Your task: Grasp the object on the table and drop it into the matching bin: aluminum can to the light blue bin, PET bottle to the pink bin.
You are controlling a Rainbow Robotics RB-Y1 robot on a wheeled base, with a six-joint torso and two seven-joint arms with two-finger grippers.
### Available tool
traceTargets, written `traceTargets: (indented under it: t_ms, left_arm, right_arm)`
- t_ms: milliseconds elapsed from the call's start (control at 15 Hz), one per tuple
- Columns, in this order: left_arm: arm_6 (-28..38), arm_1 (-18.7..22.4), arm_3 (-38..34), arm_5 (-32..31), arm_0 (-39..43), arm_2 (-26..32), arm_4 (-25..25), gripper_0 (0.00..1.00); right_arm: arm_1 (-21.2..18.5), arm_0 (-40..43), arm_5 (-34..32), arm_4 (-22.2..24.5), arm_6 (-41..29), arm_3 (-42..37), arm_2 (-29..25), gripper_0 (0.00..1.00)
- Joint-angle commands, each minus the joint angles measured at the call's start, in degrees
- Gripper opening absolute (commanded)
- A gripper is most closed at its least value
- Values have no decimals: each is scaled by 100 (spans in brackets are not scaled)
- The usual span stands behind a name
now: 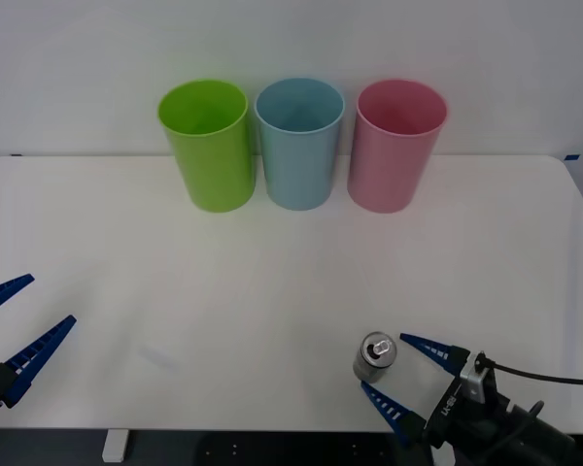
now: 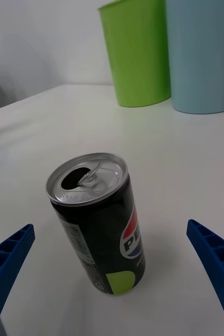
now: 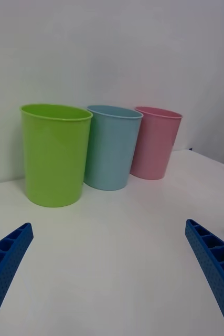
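A small aluminum can (image 1: 374, 356) (image 2: 98, 223) with a dark label and shiny pull-tab top stands upright near the table's (image 1: 272, 282) front edge on the right. My right gripper (image 1: 404, 377) (image 2: 112, 273) is open, its blue fingers on either side of the can without touching it. At the back stand the light blue bin (image 1: 299, 143) (image 2: 203, 52) (image 3: 112, 147) and the pink bin (image 1: 398, 144) (image 3: 156, 142) to its right. My left gripper (image 1: 15, 325) (image 3: 109, 273) hangs open at the front left, holding nothing.
A lime-green bin (image 1: 207, 144) (image 2: 135, 52) (image 3: 54, 155) stands left of the light blue one; the three bins form a tight row along the table's back edge. A white wall rises behind them. Bare tabletop lies between the can and the bins.
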Motion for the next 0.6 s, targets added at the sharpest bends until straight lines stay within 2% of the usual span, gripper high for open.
traceTargets:
  t_ms: [67, 600]
  left_arm:
    - [0, 0, 0, 0, 0, 0, 0, 100]
    - [0, 0, 0, 0, 0, 0, 0, 100]
  right_arm:
    - [25, -97, 202, 0, 25, 6, 201, 100]
    - [332, -281, 563, 378, 218, 6, 333, 100]
